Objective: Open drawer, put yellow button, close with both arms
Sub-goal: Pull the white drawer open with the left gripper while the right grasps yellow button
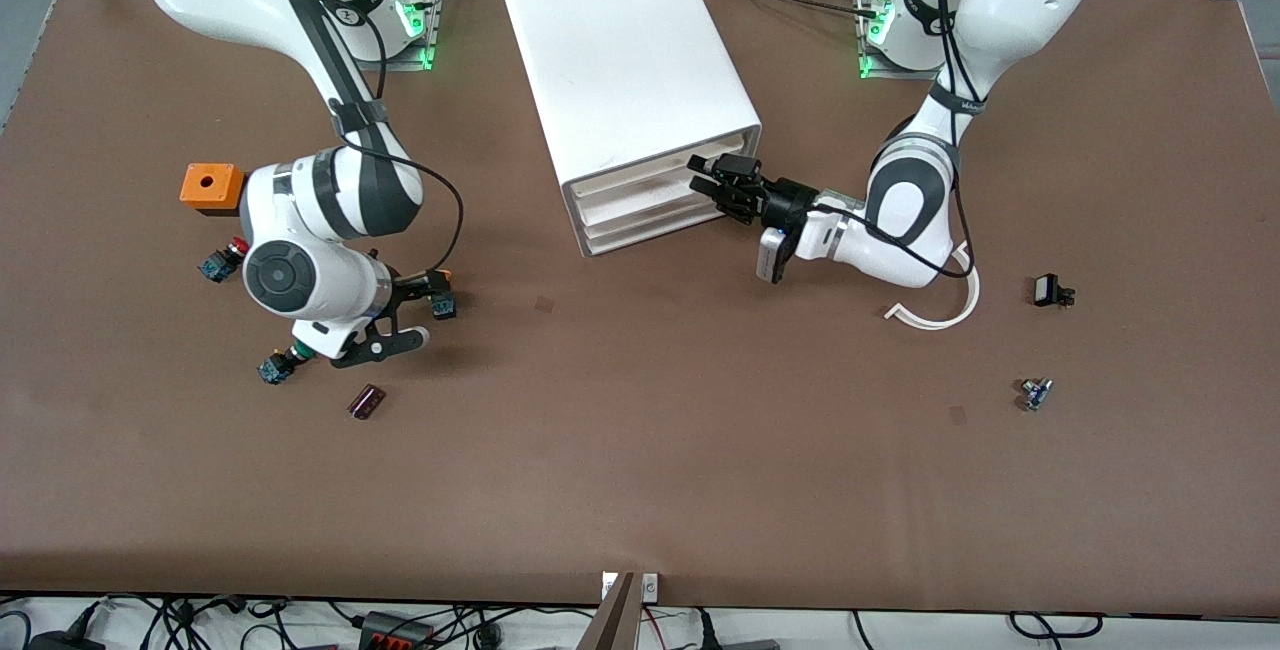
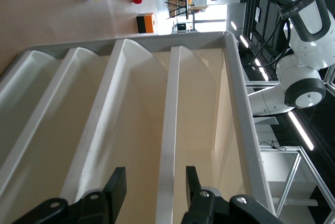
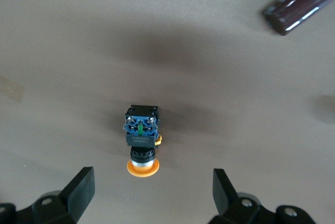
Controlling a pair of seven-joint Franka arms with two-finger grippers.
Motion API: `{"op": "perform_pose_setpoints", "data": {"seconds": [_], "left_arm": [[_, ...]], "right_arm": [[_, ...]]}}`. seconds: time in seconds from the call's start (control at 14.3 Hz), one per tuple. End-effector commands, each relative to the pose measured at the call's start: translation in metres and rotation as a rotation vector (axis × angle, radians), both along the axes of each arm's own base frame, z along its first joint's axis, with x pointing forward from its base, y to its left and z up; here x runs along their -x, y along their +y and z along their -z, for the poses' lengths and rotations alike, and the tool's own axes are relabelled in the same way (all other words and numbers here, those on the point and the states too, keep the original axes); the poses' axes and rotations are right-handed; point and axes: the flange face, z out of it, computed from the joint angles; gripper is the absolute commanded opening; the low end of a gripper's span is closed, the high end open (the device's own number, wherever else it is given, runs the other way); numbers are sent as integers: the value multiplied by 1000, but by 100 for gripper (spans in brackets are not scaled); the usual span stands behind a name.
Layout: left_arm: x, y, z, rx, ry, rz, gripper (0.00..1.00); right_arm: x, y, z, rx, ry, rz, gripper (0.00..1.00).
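The white cabinet (image 1: 620,60) stands at the back middle of the table, and the drawer (image 1: 650,180) is its uppermost tray, pushed in. My left gripper (image 1: 702,175) is at the drawer's front. In the left wrist view the left gripper (image 2: 154,185) stands open astride the drawer's front lip (image 2: 168,145), with a gap on each side. The yellow button (image 1: 442,302) lies on its side on the table toward the right arm's end. My right gripper (image 1: 425,307) hovers over it, open. In the right wrist view the yellow button (image 3: 141,137) lies between the spread fingers of the right gripper (image 3: 153,190), untouched.
Near the right arm lie an orange box (image 1: 212,186), a red button (image 1: 225,258), a green button (image 1: 278,365) and a dark cylinder (image 1: 367,401). Toward the left arm's end lie a white curved strip (image 1: 940,315) and two small parts (image 1: 1050,292) (image 1: 1036,393).
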Motion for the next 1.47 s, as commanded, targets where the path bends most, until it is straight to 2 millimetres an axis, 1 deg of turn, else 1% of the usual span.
{"op": "perform_pose_setpoints", "data": {"seconds": [0.0,0.14,0.21,0.28,0.42,0.49,0.56,0.63,0.77,0.84,1.05,1.12,1.26,1.33,1.4], "left_arm": [[8,-4,0,20,-5,-11,46],[8,-4,1,21,-3,-10,28],[8,-4,0,21,-3,-10,21],[7,-3,0,21,-4,-12,15],[4,0,-2,21,3,-15,6],[2,0,-3,18,3,-14,3],[0,1,-5,15,2,-16,3],[-7,5,-8,12,-1,-26,3],[-28,15,-21,-12,-1,-42,3],[-39,18,-24,-33,2,-35,3],[-82,34,-19,-97,-15,-25,3],[-100,42,-20,-105,-28,-37,3],[-127,55,-29,-104,-57,-76,3],[-138,62,-31,-109,-69,-89,3],[-143,68,-29,-127,-83,-83,3]], "right_arm": [[3,10,17,-3,5,-6,100],[3,14,27,3,0,7,100],[5,18,36,5,5,2,100],[5,18,43,11,9,9,100],[10,27,51,17,18,8,100],[12,30,54,23,24,17,100],[12,29,57,26,26,22,100],[13,29,59,27,30,23,100],[12,26,61,29,35,27,100],[13,27,65,30,38,26,100],[14,23,73,35,52,30,99],[17,20,79,37,61,35,96],[18,19,81,38,62,36,94],[18,19,82,39,64,38,89],[18,20,81,39,62,36,82]]}}
